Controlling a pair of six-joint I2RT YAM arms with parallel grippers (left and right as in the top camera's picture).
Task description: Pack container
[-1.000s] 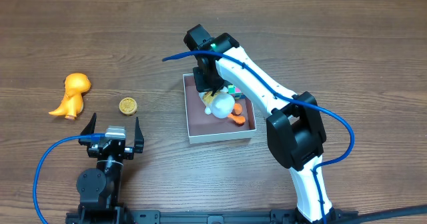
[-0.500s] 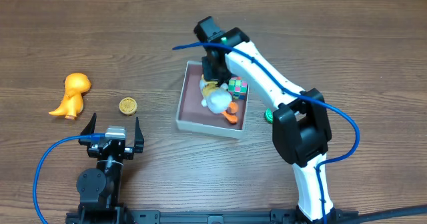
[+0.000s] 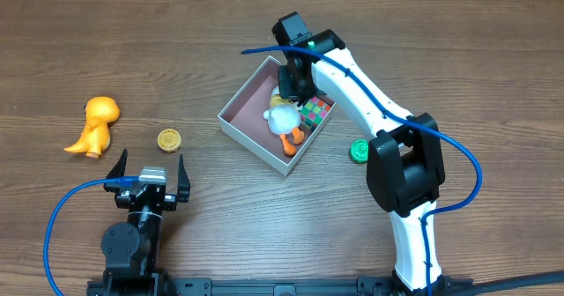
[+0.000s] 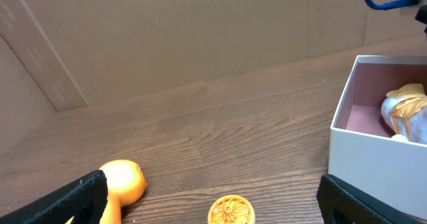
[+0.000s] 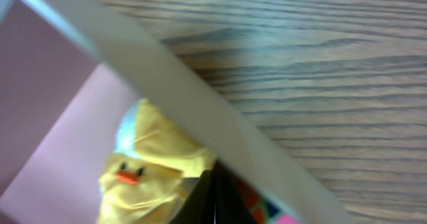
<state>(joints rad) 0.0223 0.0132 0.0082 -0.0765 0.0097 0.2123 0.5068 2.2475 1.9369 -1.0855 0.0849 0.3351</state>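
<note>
Wood-grain table (image 3: 458, 32) everywhere, brown planks. From the left wrist cam you can see a plain cardboard wall (image 4: 167, 37) behind it. The box (image 3: 249, 111) sits a bit above the middle of the overhead shot, turned cornerwise like a diamond, with thin white walls and a dull pink floor. Inside there's a white and yellow duck (image 3: 284, 120) with orange feet lying near the middle. A colourful cube (image 3: 315, 111) is just beside it toward the right corner. The left part of the floor is bare pink.

Right claw (image 3: 294, 92) is on the end of the long white arm (image 3: 366, 98) that runs up from the bottom right. It's at the box's upper right wall, right over the duck, and it's pinched fully closed. On its own cam the dark fingers (image 5: 200, 207) meet at the bottom centre, with the white wall cutting diagonally across the picture just above them. The duck is on the inner side and bare wood on the outer side. Can't tell if the thin wall is actually caught between the tips or they're only up against it, but the box is turning as they move it.

Left claw (image 3: 152, 162) is down in the lower left, spread as wide as it goes, holding nothing, well apart from the box. Just above it is a small gold disc (image 3: 168, 140), and further left an orange dinosaur (image 3: 95, 124) lies on the table. A green disc (image 3: 359, 150) sits on the wood to the right of the box, near the white arm's elbow, outside the walls.
</note>
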